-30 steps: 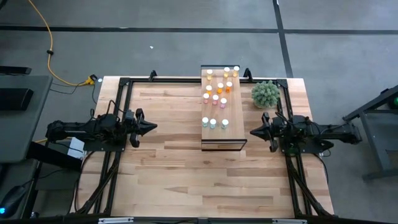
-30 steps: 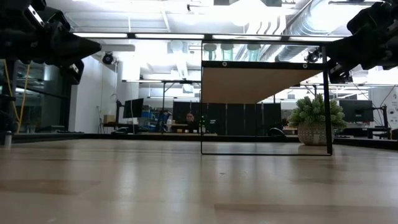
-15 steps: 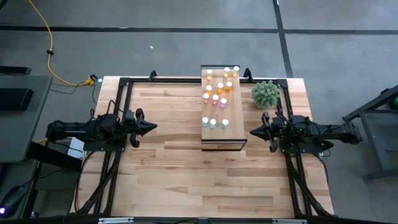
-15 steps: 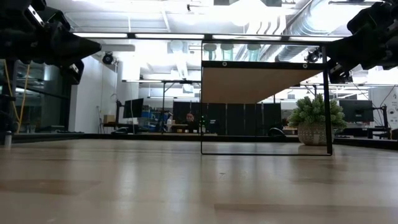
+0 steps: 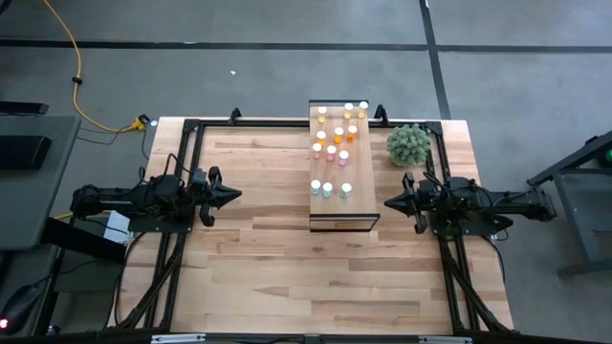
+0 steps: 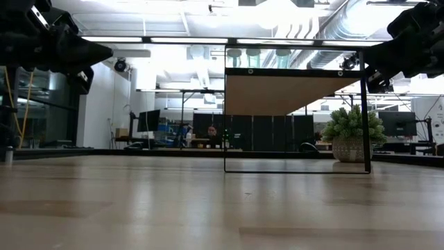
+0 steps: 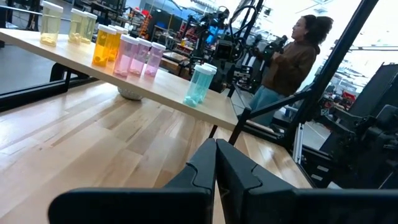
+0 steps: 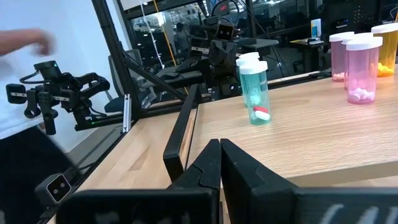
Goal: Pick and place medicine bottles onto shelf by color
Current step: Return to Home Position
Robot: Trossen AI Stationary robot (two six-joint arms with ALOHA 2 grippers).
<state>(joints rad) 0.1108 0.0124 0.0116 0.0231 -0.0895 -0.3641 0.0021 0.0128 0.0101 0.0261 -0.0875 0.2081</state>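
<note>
The light-wood shelf (image 5: 358,196) stands on dark legs at the table's middle and far side. On its top stand the medicine bottles: yellow at the far end (image 5: 349,108), then orange (image 5: 339,134), pink (image 5: 331,152), and pale blue-green nearest (image 5: 328,189). They also show in the left wrist view (image 7: 137,55) and the right wrist view (image 8: 255,87). My left gripper (image 5: 234,195) is shut and empty, left of the shelf. My right gripper (image 5: 390,203) is shut and empty, right of the shelf. Both hang above the table.
A potted green plant (image 5: 408,144) stands at the far right, beside the shelf and close to my right arm. Dark frame rails (image 5: 182,162) run along the table's left and right sides. A person (image 7: 289,62) stands beyond the table; another shows in the right wrist view (image 8: 25,93).
</note>
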